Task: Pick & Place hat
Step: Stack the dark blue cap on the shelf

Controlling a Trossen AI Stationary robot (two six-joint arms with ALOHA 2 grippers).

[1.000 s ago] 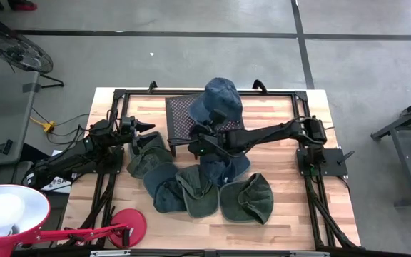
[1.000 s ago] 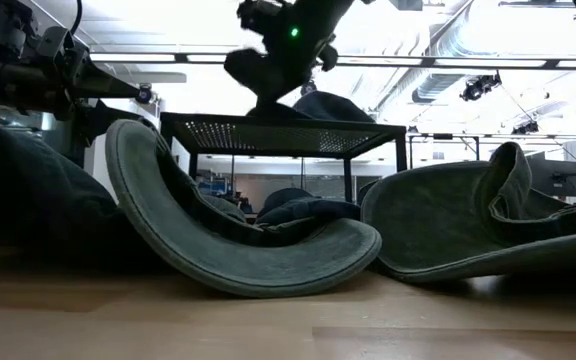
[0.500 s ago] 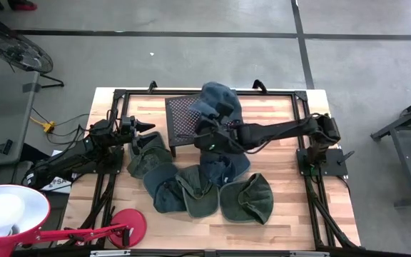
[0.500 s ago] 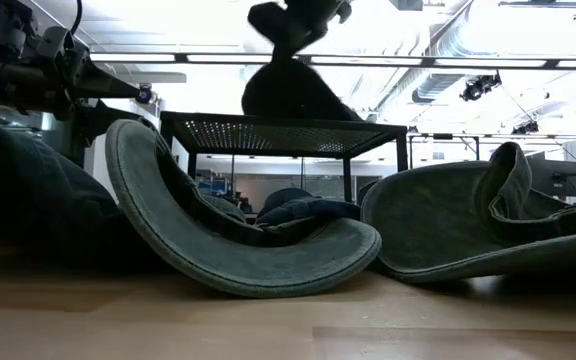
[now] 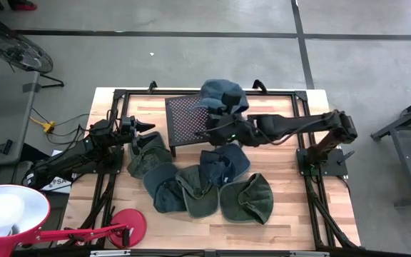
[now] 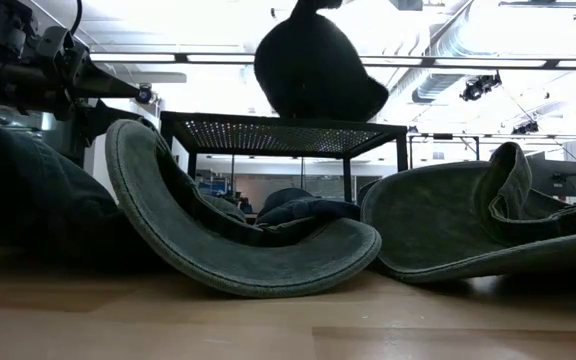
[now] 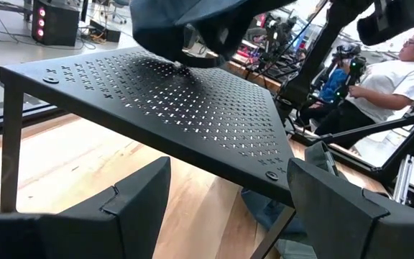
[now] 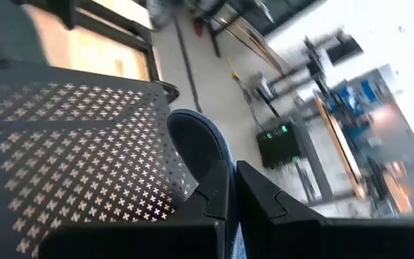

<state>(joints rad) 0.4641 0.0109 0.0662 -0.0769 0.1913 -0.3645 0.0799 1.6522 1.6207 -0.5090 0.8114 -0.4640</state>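
A blue hat (image 5: pixel 223 95) hangs over the far right part of the black perforated rack (image 5: pixel 190 120). My right gripper (image 5: pixel 225 130) is shut on it. In the low view the hat (image 6: pixel 318 65) is a dark bulge clear above the rack top (image 6: pixel 283 124). In the left wrist view the hat (image 7: pixel 185 21) shows above the rack (image 7: pixel 171 101). My left gripper (image 5: pixel 147 127) waits open at the rack's left side, level, with nothing between its fingers (image 7: pixel 142 208). My right gripper pinches the hat's cloth (image 8: pixel 201 147) between its two shut fingers (image 8: pixel 261 194), at the hat's near edge. It comes from the table's right, slanting a little down. The hat hangs below the fingers, lifted clear of the rack top.
Several green and blue hats lie in a heap near the table's front: some green (image 5: pixel 247 198), some blue (image 5: pixel 224 163), a green one by my left gripper (image 5: pixel 148 160). A red lamp (image 5: pixel 9 214) stands at the near left corner. A person (image 7: pixel 401 72) sits beyond the table.
My right gripper has risen and drawn toward the table's right and far side, rolling at the wrist. The blue hat, which lay on the rack top, has been lifted clear and now hangs above it.
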